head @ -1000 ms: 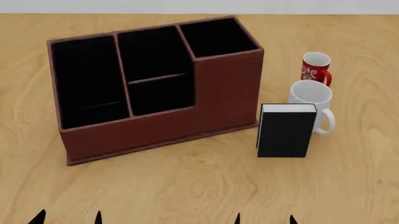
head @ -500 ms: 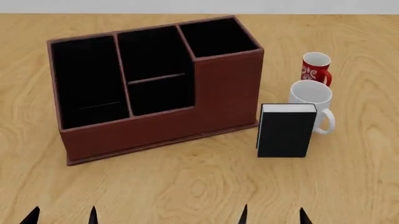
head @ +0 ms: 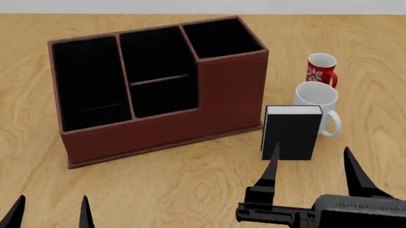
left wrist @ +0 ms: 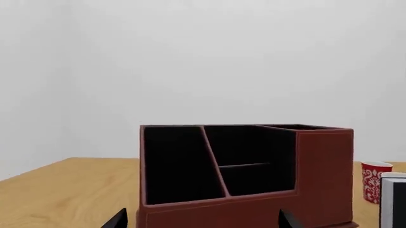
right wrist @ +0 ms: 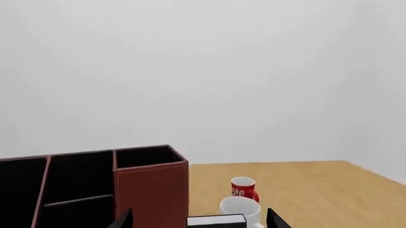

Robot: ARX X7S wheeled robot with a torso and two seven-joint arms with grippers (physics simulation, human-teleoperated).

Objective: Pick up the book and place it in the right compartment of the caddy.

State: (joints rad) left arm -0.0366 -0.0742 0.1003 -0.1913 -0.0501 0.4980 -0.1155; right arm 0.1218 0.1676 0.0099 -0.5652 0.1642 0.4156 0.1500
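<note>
The black book (head: 291, 134) stands upright on the table just right of the caddy (head: 159, 118), with its white page edges on top. Its top shows in the right wrist view (right wrist: 216, 221). The caddy's tall right compartment (head: 220, 38) is empty. My right gripper (head: 311, 164) is open, just in front of the book, with its fingers spread wider than the book. My left gripper (head: 49, 211) is open and empty at the near left, in front of the caddy (left wrist: 247, 166).
A white mug (head: 317, 102) stands right behind the book, touching or nearly touching it. A red patterned mug (head: 322, 70) stands further back. The wooden table (head: 190, 185) reaches a grey wall at the back.
My right gripper has risen and moved forward into view, up to the book's front. My left gripper has slid slightly left and higher in the head view.
</note>
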